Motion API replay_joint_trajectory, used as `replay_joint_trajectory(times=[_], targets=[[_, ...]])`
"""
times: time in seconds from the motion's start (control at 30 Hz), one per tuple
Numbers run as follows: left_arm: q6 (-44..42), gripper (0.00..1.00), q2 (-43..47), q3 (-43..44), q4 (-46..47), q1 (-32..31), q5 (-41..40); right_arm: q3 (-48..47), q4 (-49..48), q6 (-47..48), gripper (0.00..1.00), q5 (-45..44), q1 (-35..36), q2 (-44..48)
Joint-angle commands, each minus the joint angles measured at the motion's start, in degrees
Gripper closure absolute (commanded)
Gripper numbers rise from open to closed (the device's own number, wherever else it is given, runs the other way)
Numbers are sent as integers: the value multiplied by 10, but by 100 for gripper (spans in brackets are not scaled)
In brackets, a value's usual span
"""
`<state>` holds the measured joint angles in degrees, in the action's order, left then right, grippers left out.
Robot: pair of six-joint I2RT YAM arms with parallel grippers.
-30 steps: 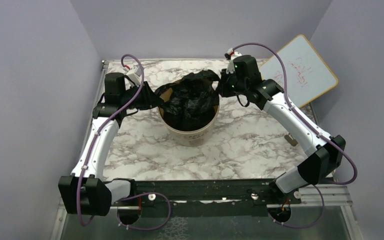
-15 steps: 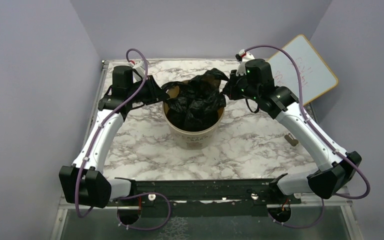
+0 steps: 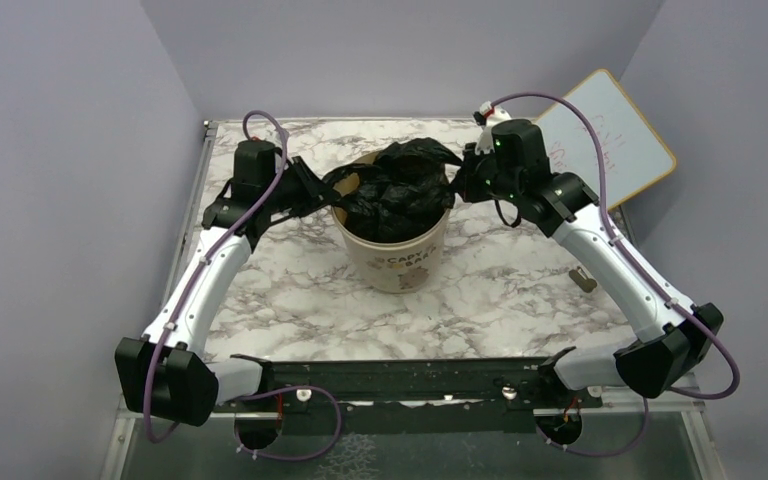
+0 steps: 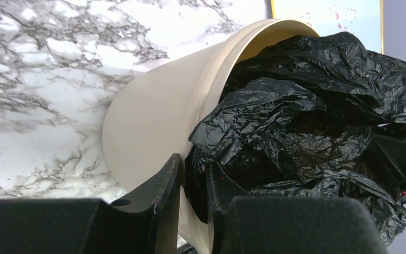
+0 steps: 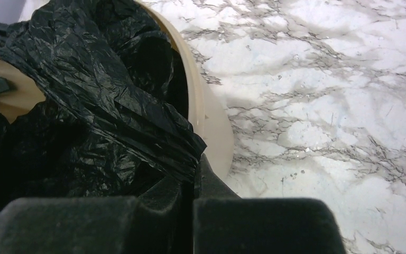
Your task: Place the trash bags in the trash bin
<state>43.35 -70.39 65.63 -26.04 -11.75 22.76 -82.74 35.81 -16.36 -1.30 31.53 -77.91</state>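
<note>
1. Trash bin [image 3: 397, 262] at the middle of the marble table [image 3: 520, 300], black trash bag [image 3: 400, 190] heaped inside it above the rim.
2. Left gripper [image 4: 193, 164] clenched on the bin's left rim and the bag's edge.
3. Right gripper [image 5: 194, 159] pinching bag film at the right rim.
4. Whiteboard [image 3: 620, 140] leaning far right.
</note>
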Motion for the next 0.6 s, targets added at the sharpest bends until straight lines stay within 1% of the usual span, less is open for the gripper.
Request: replay_joint_trajectory(times=[0.0, 0.07, 0.13, 0.2, 0.37, 0.43, 0.5, 0.57], targets=[[45, 100, 11, 8, 17, -27, -7, -5, 4, 4, 96, 6, -4, 16], [43, 100, 19, 6, 10, -31, -33, -4, 8, 3, 96, 1, -4, 19], [32, 95, 25, 6, 3, -31, -48, 1, 11, 6, 96, -7, -4, 23], [17, 91, 25, 12, -5, -31, -53, 8, 12, 8, 96, -12, -5, 28], [-5, 88, 18, 16, -18, -33, -64, 23, 14, 0, 96, -13, -7, 33], [-4, 81, 24, 14, -17, -35, -72, 33, 11, -5, 96, -12, -6, 38], [-11, 76, 25, 16, -18, -35, -70, 40, 8, -6, 96, -12, -8, 42], [-20, 68, 25, 20, -18, -35, -66, 44, 8, -7, 96, -14, -8, 44]])
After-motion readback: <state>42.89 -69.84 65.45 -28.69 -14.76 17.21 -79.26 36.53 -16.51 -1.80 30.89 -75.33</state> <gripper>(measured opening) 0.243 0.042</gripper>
